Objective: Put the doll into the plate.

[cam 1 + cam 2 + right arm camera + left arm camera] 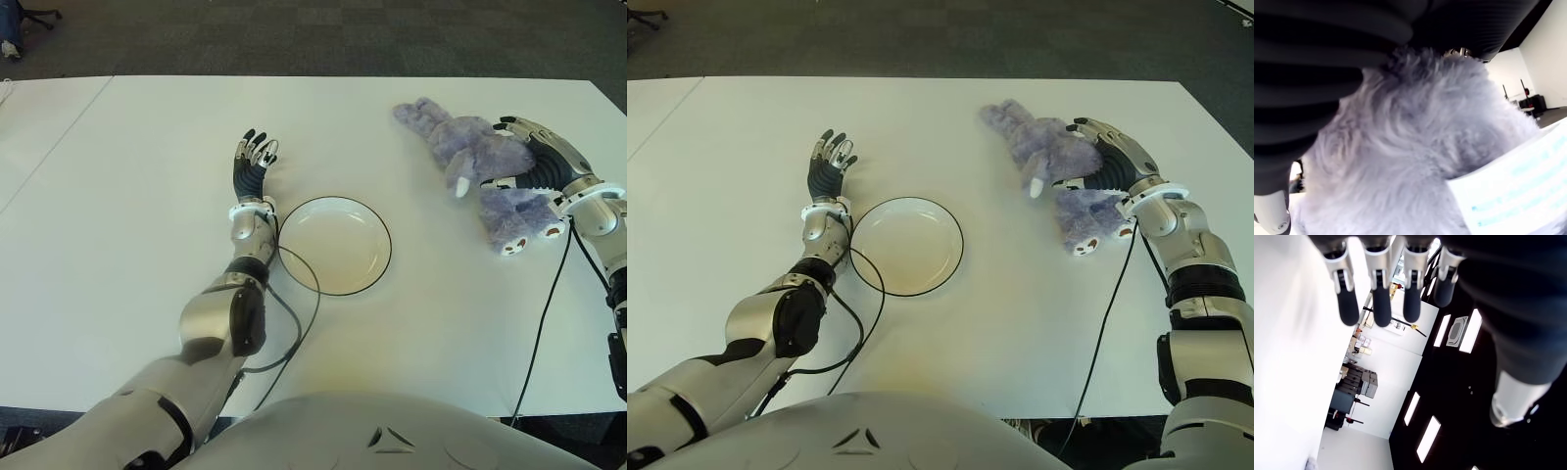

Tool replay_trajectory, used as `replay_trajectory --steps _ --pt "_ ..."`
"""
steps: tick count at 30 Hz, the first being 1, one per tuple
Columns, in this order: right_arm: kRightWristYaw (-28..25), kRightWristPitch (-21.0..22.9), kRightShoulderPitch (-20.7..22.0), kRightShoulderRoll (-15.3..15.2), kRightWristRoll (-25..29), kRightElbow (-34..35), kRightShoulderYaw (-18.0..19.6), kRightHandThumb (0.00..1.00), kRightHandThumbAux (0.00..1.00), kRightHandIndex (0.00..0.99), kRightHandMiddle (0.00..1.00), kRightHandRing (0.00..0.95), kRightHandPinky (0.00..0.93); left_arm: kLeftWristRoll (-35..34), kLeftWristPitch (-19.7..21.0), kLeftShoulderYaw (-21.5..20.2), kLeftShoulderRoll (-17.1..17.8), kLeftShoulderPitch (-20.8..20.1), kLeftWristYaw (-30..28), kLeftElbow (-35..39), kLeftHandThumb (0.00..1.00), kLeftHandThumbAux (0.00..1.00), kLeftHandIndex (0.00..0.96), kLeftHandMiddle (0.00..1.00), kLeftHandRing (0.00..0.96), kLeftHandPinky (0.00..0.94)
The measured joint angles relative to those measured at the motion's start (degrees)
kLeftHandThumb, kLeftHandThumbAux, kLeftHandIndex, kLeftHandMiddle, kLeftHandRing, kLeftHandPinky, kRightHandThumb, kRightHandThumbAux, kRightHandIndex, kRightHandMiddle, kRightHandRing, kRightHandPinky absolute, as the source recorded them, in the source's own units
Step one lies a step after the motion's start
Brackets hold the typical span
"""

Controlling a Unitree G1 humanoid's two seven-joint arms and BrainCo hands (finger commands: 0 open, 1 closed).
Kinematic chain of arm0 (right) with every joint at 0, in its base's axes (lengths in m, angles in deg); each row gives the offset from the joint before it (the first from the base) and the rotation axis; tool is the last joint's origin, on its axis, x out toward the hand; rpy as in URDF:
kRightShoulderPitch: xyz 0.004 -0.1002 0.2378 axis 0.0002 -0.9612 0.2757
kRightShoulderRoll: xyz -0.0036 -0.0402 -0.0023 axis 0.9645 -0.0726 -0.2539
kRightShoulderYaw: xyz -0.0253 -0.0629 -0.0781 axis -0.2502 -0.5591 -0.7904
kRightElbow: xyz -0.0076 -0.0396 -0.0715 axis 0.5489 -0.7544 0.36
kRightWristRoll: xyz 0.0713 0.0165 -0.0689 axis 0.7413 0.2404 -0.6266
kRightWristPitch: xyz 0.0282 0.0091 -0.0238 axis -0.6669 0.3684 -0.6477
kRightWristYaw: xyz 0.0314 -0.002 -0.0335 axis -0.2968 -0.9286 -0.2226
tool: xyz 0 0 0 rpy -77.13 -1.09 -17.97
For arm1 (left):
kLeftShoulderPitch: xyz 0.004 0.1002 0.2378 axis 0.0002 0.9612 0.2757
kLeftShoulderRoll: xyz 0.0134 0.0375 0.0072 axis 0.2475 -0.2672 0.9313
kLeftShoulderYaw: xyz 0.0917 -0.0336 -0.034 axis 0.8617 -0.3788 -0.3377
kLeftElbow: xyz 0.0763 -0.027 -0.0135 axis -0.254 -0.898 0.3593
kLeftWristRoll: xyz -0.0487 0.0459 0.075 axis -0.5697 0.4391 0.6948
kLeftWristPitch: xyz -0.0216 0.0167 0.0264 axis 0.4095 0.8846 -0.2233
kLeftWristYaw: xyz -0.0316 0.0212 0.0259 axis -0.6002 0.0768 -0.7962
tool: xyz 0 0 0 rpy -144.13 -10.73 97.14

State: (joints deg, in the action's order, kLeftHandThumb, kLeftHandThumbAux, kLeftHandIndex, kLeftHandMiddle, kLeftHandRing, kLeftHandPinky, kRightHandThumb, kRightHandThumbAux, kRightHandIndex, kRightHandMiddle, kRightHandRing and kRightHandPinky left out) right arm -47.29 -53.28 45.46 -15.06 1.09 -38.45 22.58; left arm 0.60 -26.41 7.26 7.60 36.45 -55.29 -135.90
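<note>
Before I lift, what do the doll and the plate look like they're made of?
Doll: soft purple plush, judging by its fuzzy pile; the right hand is closed on it. Plate: smooth, glossy cream with a dark rim, probably ceramic or melamine. Left hand shows beside the plate, on its left.

White table (147, 196), dark carpet (294, 34) beyond (chair base (37, 17) far-left)

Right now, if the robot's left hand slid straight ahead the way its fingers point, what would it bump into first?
Probably nothing: the left hand points up the bare white table, left of the plate. The way looks free to the far edge.
</note>
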Motion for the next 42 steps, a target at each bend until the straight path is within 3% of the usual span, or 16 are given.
replay_trajectory --steps 7,18,30,31,32,33,35,37,42 --pt "0.9 0.0 1.6 0.0 -0.1 -3.2 -0.7 0.007 0.652 0.111 0.089 0.065 0.037 0.0 0.0 0.0 0.0 0.0 0.0 0.0 0.000 0.679 0.135 0.198 0.211 0.232" --pt "4.4 0.0 2.1 0.0 -0.3 -9.5 -2.0 0.077 0.689 0.128 0.095 0.076 0.072 0.0 0.0 0.0 0.0 0.0 0.0 0.0 0.000 0.691 0.159 0.220 0.243 0.276" --pt "6.2 -1.2 2.0 0.0 -0.2 -12.0 -3.4 0.070 0.695 0.128 0.101 0.088 0.098 0.0 0.1 0.0 0.0 0.0 0.0 0.0 0.000 0.677 0.141 0.201 0.213 0.230" --pt "6.2 -1.3 1.8 0.0 -0.2 -12.1 -3.4 0.069 0.696 0.127 0.102 0.091 0.102 0.0 4.4 0.0 0.0 -0.1 1.2 0.9 0.000 0.672 0.137 0.197 0.210 0.230" --pt "6.2 -1.5 1.5 0.0 -0.2 -12.5 -3.4 0.070 0.694 0.127 0.108 0.099 0.114 0.1 12.5 0.0 0.4 -0.8 1.9 1.7 0.000 0.669 0.134 0.195 0.208 0.231" --pt "6.0 -1.7 1.4 0.3 -0.2 -13.0 -3.7 0.070 0.693 0.127 0.110 0.103 0.120 0.1 18.0 0.2 0.9 -2.2 2.0 2.1 0.000 0.667 0.133 0.194 0.207 0.232" --pt "5.7 -2.1 1.2 1.1 -0.1 -13.4 -3.9 0.072 0.692 0.128 0.118 0.115 0.147 0.1 24.4 0.1 1.5 -3.6 2.2 2.7 0.000 0.666 0.133 0.194 0.207 0.232" --pt "5.6 -2.7 0.8 1.6 0.1 -13.7 -4.0 0.074 0.690 0.130 0.129 0.137 0.188 0.1 26.7 0.1 1.5 -4.0 2.3 3.3 0.000 0.667 0.134 0.195 0.208 0.234" --pt "5.6 -3.3 -0.3 2.4 1.4 -13.9 -3.7 0.093 0.688 0.138 0.162 0.193 0.265 0.1 27.9 0.1 1.3 -4.2 2.3 4.3 0.000 0.670 0.139 0.203 0.218 0.258"
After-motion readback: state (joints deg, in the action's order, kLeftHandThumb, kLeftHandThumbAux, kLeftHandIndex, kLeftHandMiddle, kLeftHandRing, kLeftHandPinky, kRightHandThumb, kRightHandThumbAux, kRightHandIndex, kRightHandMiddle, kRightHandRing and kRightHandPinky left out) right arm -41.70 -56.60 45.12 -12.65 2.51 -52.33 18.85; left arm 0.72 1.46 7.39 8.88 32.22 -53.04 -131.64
